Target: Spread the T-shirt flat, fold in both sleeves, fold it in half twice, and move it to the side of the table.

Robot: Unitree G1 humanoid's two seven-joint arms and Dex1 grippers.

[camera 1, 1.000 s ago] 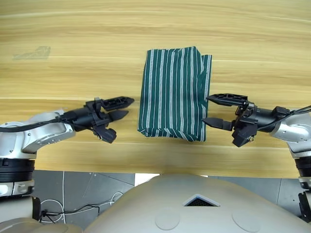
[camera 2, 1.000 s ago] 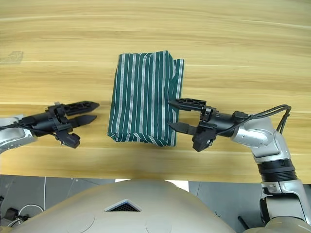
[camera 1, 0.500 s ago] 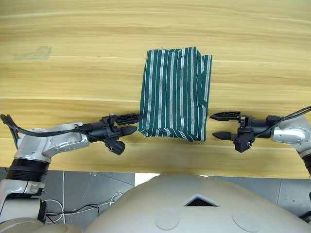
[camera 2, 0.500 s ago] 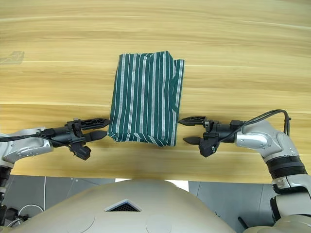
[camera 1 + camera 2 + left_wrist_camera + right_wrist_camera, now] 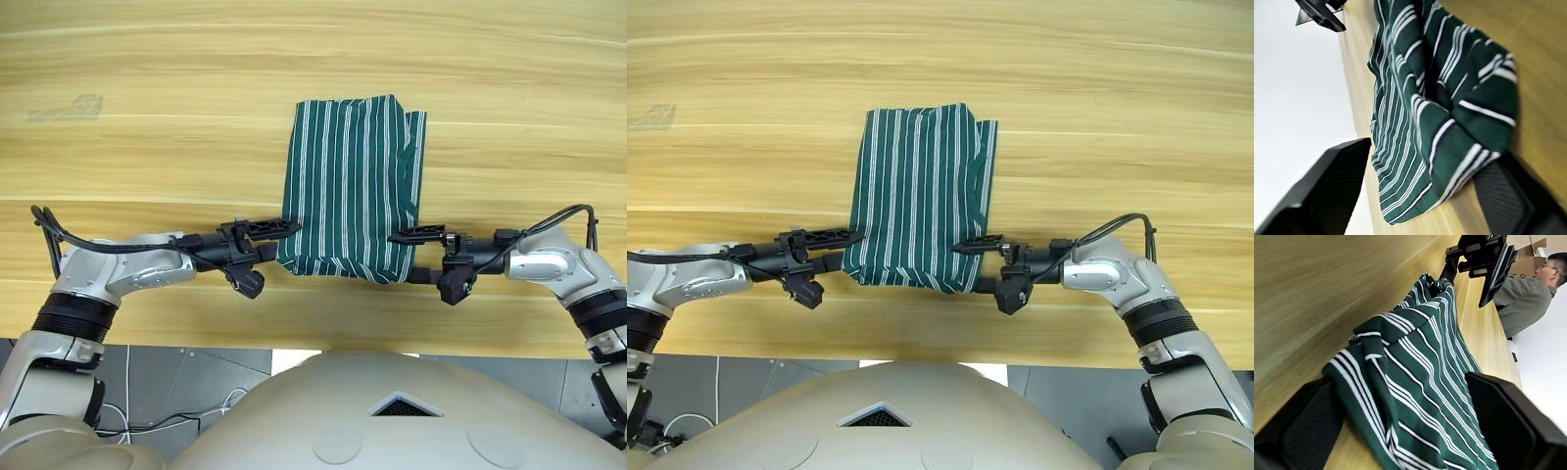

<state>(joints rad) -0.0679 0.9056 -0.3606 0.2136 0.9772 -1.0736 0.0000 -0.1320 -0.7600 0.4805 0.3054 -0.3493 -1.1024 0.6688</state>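
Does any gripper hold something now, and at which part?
Nothing is held yet: left gripper and right gripper are open, each straddling one near corner of the folded T-shirt.

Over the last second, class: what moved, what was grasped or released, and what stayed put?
Both arms closed in from the sides. The left gripper and the right gripper now straddle the near corners of the folded T-shirt, fingers open, nothing gripped yet. The T-shirt itself has not shifted.

The shirt (image 5: 353, 186) lies mid-frame on the table (image 5: 147, 147), left gripper (image 5: 282, 239) at its lower-left corner, right gripper (image 5: 402, 257) at its lower-right.
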